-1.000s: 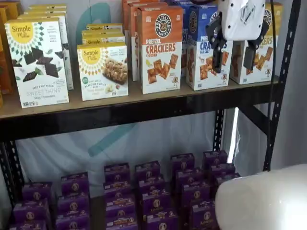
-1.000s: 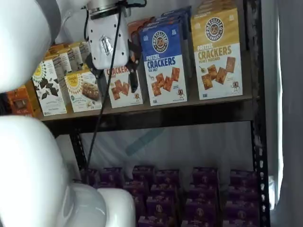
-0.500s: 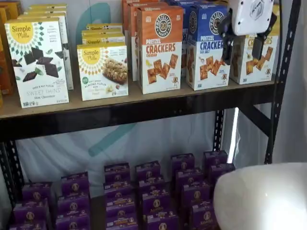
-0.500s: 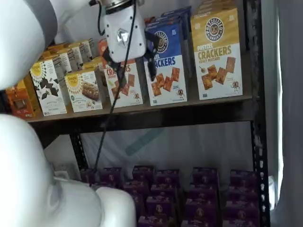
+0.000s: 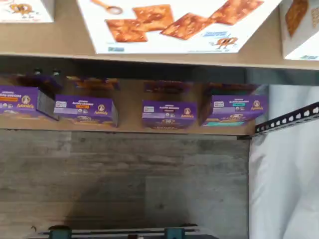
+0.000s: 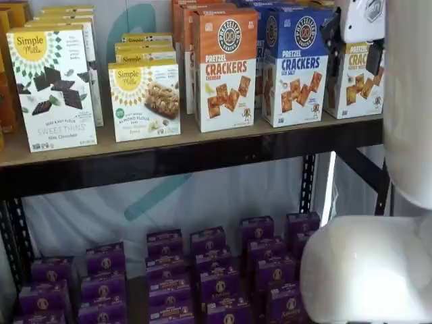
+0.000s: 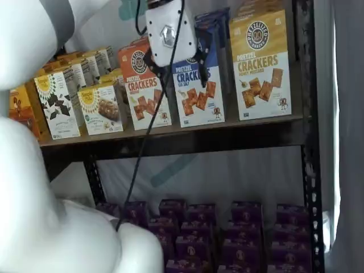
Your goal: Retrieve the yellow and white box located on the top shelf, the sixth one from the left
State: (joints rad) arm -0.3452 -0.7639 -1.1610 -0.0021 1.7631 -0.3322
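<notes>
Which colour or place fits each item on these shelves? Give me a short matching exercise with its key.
Column one:
1. yellow and white box
2. Sea Salt cracker carton
3. Cheddar cracker carton
4. small purple boxes

Column two:
A. orange top, stands left of the blue carton
B. lower level, in rows
C. blue top, on the top shelf
D. at the right end of the top shelf

Pairs: 1-D, 2-C, 3-A, 4-B
</notes>
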